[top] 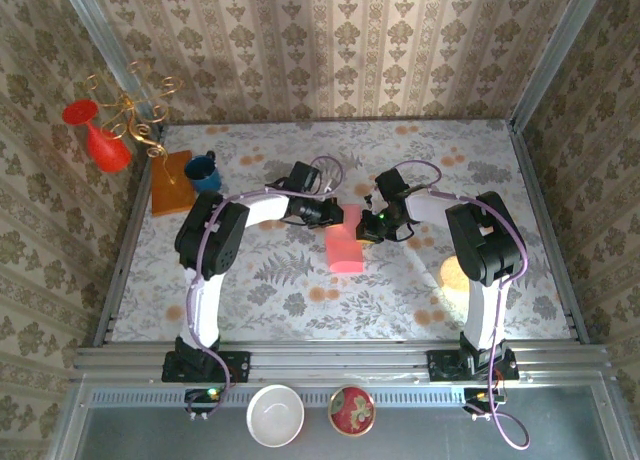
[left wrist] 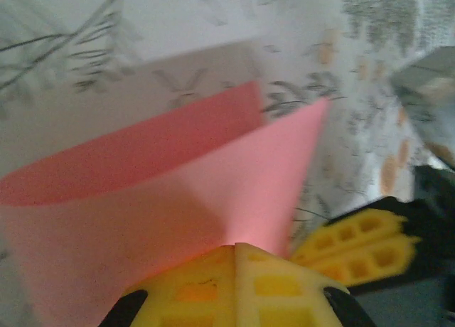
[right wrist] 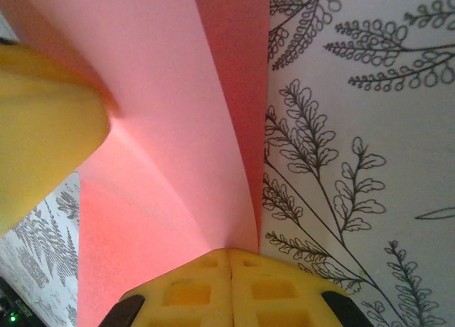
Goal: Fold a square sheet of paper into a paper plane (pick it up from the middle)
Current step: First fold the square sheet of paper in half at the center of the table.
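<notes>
The square sheet of paper, salmon-pink, lies bent in a loose fold on the middle of the floral table. My left gripper is shut on its top edge from the left, and my right gripper is shut at the paper's right side, close beside it. In the left wrist view the paper fans out from my shut left gripper, with the other arm's yellow fingers alongside. In the right wrist view two pink layers rise from my shut right gripper. A paper plane is out of view.
At the back left stand an orange-brown board, a blue mug, a red vase and a gold wire stand. A white bowl and a patterned bowl sit in front of the arm bases.
</notes>
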You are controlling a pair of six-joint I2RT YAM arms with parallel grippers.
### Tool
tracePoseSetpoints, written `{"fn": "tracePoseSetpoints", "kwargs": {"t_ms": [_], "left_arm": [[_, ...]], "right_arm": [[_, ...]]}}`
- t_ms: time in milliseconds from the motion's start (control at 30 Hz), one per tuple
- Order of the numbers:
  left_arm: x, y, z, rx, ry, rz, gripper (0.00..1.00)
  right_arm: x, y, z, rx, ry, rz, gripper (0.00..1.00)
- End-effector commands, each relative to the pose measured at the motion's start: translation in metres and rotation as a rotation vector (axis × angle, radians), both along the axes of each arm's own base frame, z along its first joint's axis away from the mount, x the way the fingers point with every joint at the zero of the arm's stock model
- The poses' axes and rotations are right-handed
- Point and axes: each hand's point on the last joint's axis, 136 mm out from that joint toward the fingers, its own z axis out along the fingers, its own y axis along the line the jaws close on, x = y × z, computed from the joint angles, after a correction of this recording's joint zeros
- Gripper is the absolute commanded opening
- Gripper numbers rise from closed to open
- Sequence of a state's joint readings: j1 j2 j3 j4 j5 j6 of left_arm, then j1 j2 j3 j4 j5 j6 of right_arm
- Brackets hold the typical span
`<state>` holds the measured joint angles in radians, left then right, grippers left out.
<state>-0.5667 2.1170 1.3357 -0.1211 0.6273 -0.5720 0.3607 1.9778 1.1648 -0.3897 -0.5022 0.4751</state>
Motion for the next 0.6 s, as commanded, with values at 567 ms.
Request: {"fn": "tracePoseSetpoints", "kwargs": {"t_ms": [567], "left_arm": [[0.042, 0.058, 0.038, 0.025, -0.042, 0.143, 0.07]], "right_arm": [[-0.076, -0.062, -0.077, -0.325, 0.294, -0.046, 0.09]]}}
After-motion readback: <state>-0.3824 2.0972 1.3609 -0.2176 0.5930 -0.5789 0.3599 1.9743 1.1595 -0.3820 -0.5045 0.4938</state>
